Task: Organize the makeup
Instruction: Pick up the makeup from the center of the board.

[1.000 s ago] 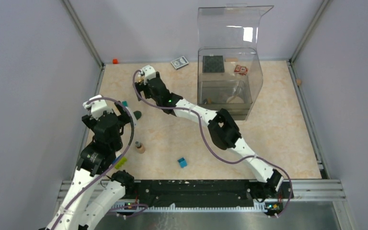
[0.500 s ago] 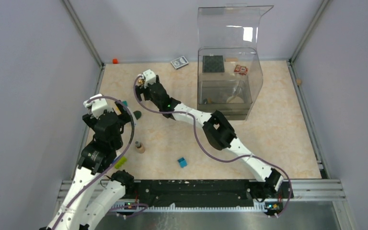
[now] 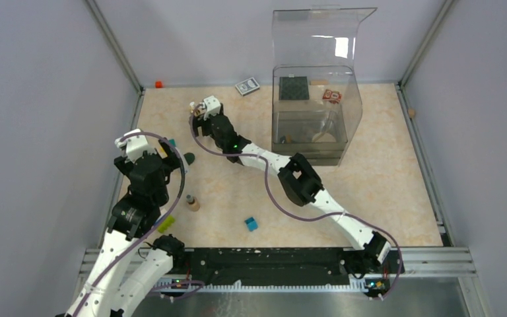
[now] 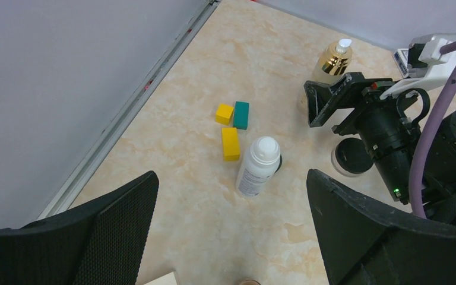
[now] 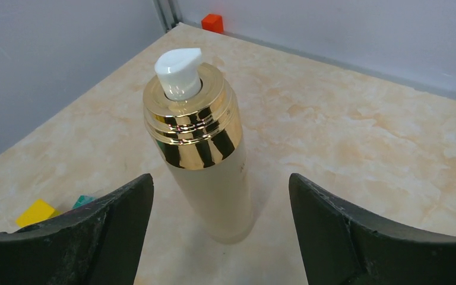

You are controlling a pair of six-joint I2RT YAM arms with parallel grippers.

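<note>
On the table (image 3: 383, 178), far right: a clear case (image 3: 313, 125) with lid up, holding the dark square palette (image 3: 294, 88), the pinkish checkered palette (image 3: 332, 96) and the beige round disc (image 3: 323, 137).

Stretched across to the far left corner: the right gripper (image 5: 221, 202), jaws wide apart, straddling the gold-capped clear bottle (image 5: 205, 160) without touching it. Upright between the fingers, white pump on top.

Looks like the approach step of a grasp. Calls next for easing forward a little, closing on the body below the gold collar, lifting straight so nothing tips, then carrying over to the case.

At the left edge: the left gripper (image 4: 231, 208), likewise spread and empty, hovering above the white bottle (image 4: 255, 167), apparently upright. Just beside that, the black round compact (image 4: 350, 157). Nearer the bases, the tan tube (image 3: 192, 203). Close by the white bottle, yellow and green blocks (image 4: 230, 144), not part of the sorting.
</note>
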